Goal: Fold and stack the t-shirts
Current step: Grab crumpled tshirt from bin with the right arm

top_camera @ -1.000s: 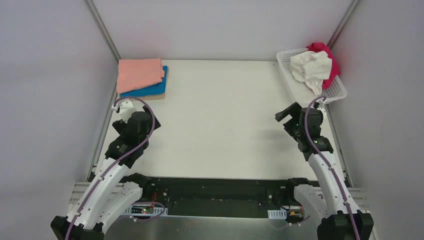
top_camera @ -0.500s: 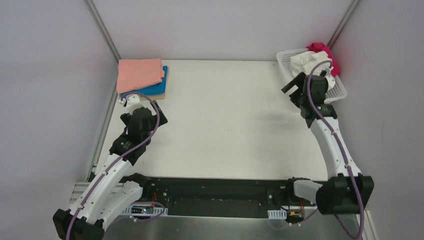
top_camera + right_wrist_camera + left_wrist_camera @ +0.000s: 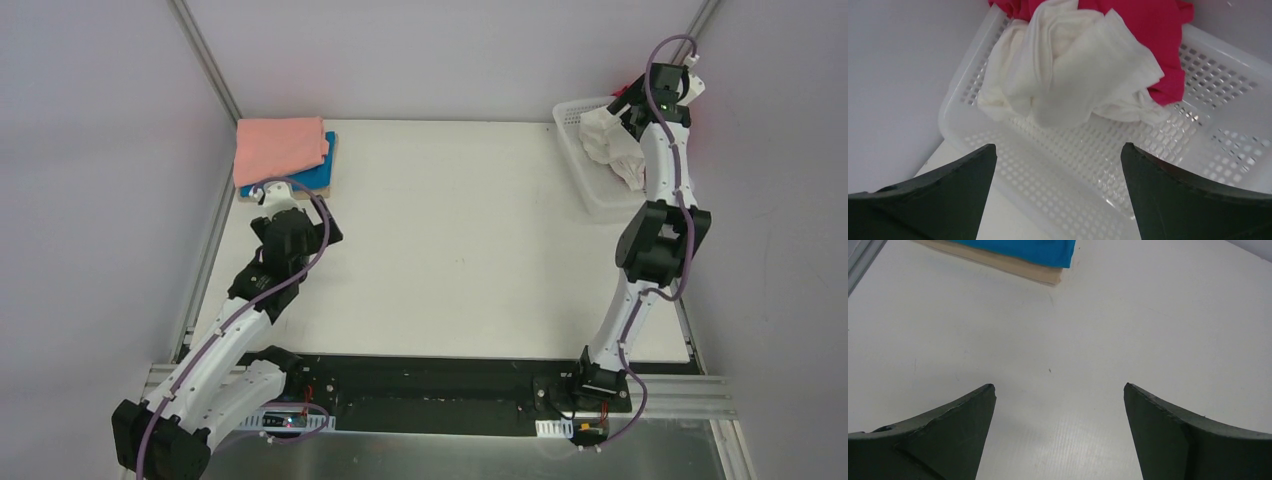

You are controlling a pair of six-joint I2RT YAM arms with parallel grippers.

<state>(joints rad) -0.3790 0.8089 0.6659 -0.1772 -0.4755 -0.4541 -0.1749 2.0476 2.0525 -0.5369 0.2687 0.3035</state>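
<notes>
White tabletop between grey walls. A folded salmon-pink tee lies on a blue tee, far left. The left tool hangs spread near them. The right tool, spread and empty, hovers above the basket holding a crumpled white tee and magenta tee. It is fetching the next shirt, and likely lowers next to pinch the white one.

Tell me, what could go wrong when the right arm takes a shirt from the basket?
1. The white shirt lies crumpled against the magenta shirt; the open right gripper may lift both together.
2. It could also catch the holes of the basket and drag it.
3. The open left gripper hovers near the folded blue shirt; a careless move might push it.
</notes>
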